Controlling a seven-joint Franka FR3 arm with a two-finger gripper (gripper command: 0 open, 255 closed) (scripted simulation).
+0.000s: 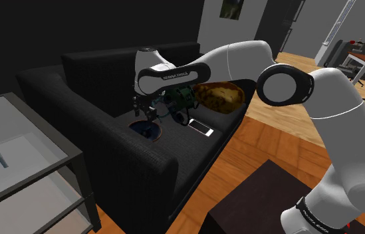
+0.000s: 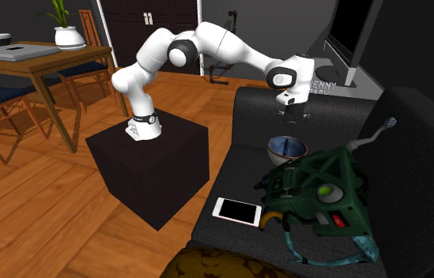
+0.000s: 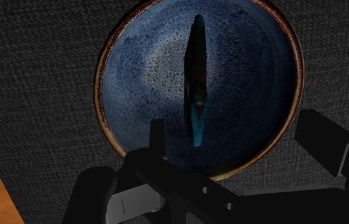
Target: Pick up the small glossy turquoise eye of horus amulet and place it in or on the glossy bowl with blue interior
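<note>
The bowl has a speckled blue inside and a brown rim, and it sits on the black sofa seat. It also shows as the bowl in the shoulder view and the bowl in the second exterior view. A thin turquoise amulet, seen edge-on, stands over the bowl's blue inside. My gripper hangs just above the bowl with its fingers wide apart, neither touching the amulet. The gripper points straight down, as does the gripper.
A white phone lies on the seat beside a green strapped gadget. A brown lumpy object rests further along the sofa. The sofa's back and arm rise close around the bowl. A glass table stands nearby.
</note>
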